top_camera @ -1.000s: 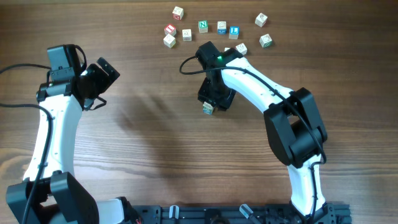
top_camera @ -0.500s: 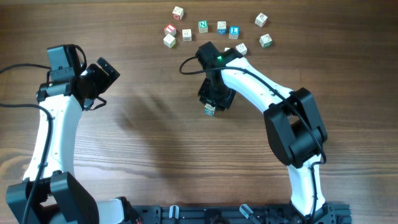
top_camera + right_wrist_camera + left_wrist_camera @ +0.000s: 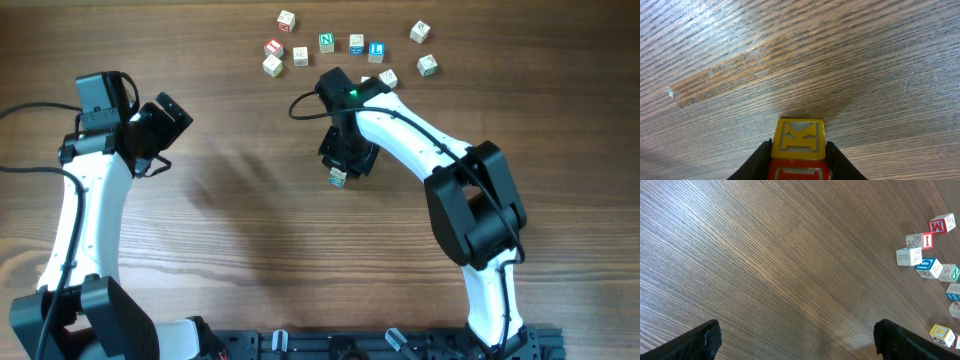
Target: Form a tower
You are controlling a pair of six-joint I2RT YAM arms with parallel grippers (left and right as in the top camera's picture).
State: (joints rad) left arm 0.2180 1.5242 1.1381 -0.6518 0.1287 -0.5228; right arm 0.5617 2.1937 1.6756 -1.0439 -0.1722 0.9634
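Near the middle of the tabletop (image 3: 250, 220), one tower (image 3: 336, 177) is held upright, long axis vertical and pale top face upward, clamped between the fingers (image 3: 759, 156) of the right end effector (image 3: 798, 146). Eleven loose cubes (image 3: 326, 41) lie scattered along the far edge; the left end effector (image 3: 796, 341) hangs spread wide apart.

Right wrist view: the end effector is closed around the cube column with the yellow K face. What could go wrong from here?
The right end effector holds the column of wooden letter cubes only at its very tips; an uneven lift or release may slide the yellow K cube and the red-faced cube apart. A loose pale wooden letter cube lies right beside that arm's wrist; a swing could knock it.
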